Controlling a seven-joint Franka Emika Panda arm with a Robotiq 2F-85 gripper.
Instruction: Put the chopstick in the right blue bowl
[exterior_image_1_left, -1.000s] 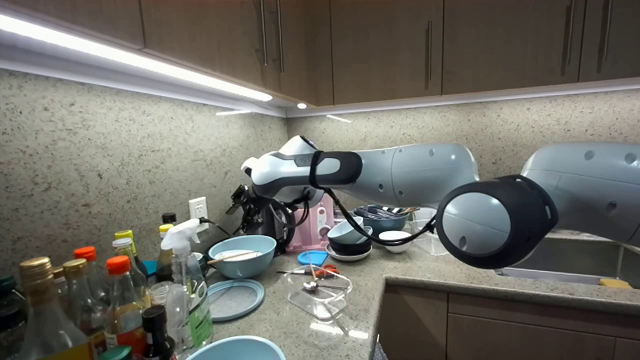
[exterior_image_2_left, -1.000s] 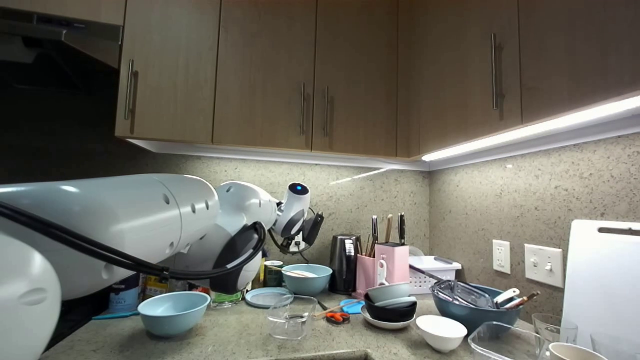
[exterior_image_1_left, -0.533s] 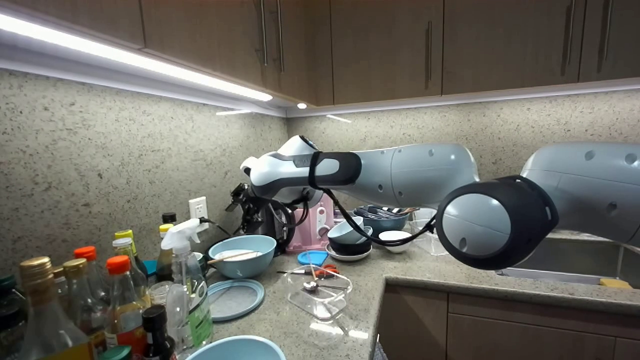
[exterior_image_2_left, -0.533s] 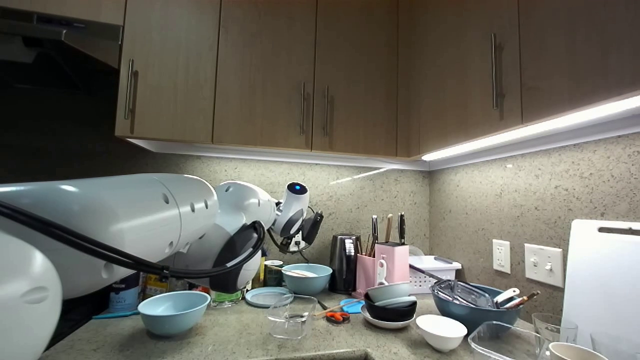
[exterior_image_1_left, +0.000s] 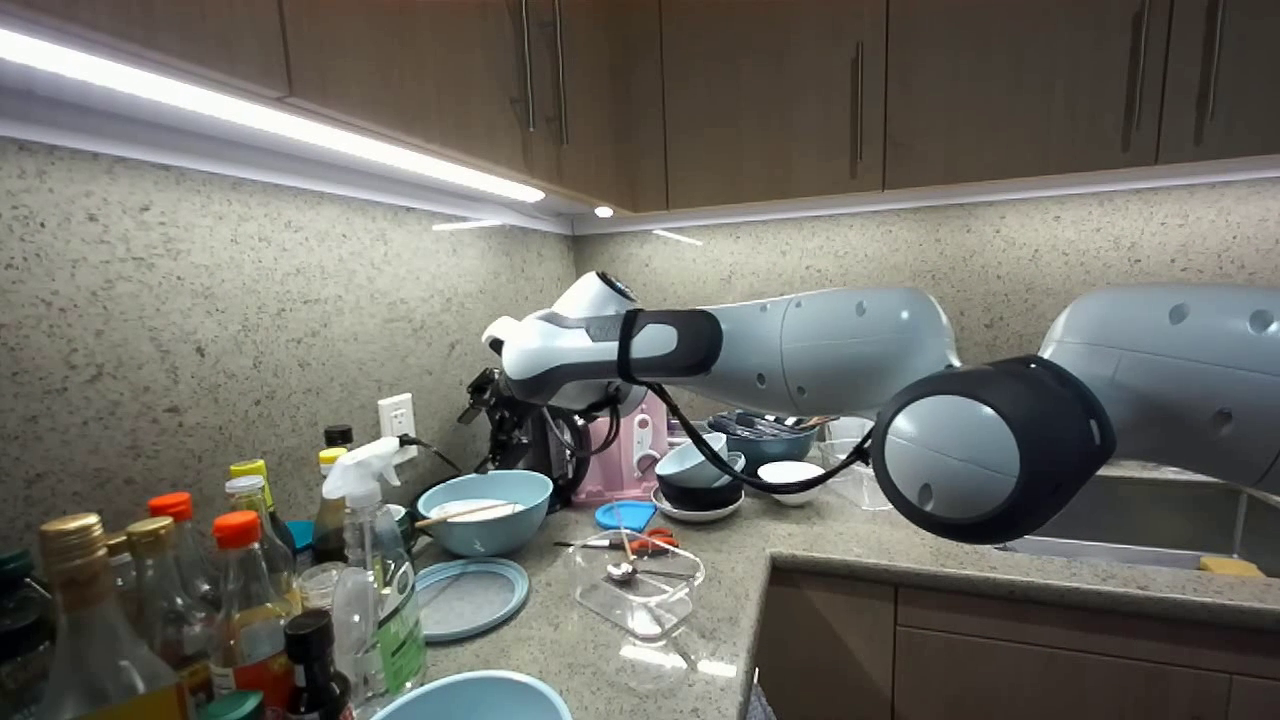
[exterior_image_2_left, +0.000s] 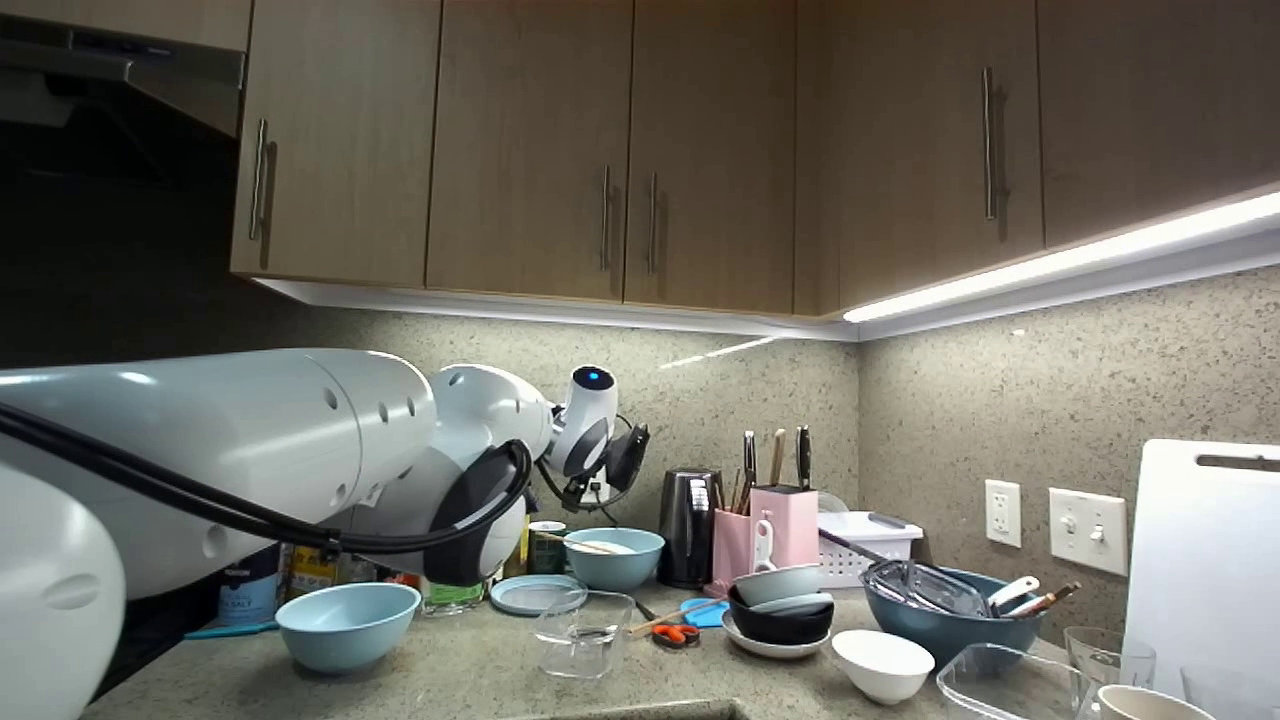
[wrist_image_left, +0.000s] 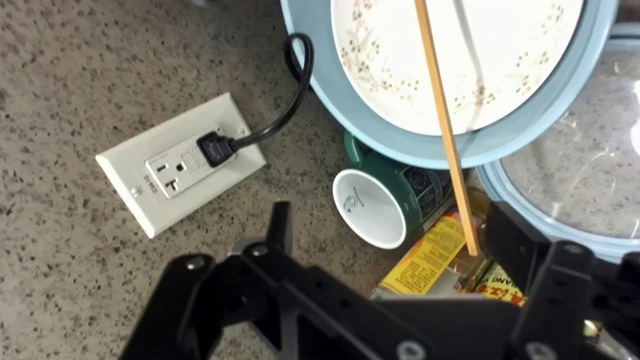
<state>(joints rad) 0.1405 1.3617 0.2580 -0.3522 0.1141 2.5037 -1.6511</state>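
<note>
A thin wooden chopstick lies across a light-blue bowl by the black kettle, one end past the rim. Inside this bowl is a white patterned dish. A second light-blue bowl stands nearer the arm's base; its rim area shows at the bottom of an exterior view. In the exterior view with both bowls whole, the kettle-side bowl is the right one. My gripper is open and empty, above and beside that bowl. The chopstick's end shows between the fingers, untouched.
A wall outlet with a black cord is close to the gripper. A green mug and several bottles stand near the bowl. A light-blue flat plate, clear box and pink knife block stand around.
My gripper has barely moved in both exterior views. The chopstick and bowls have not moved.
</note>
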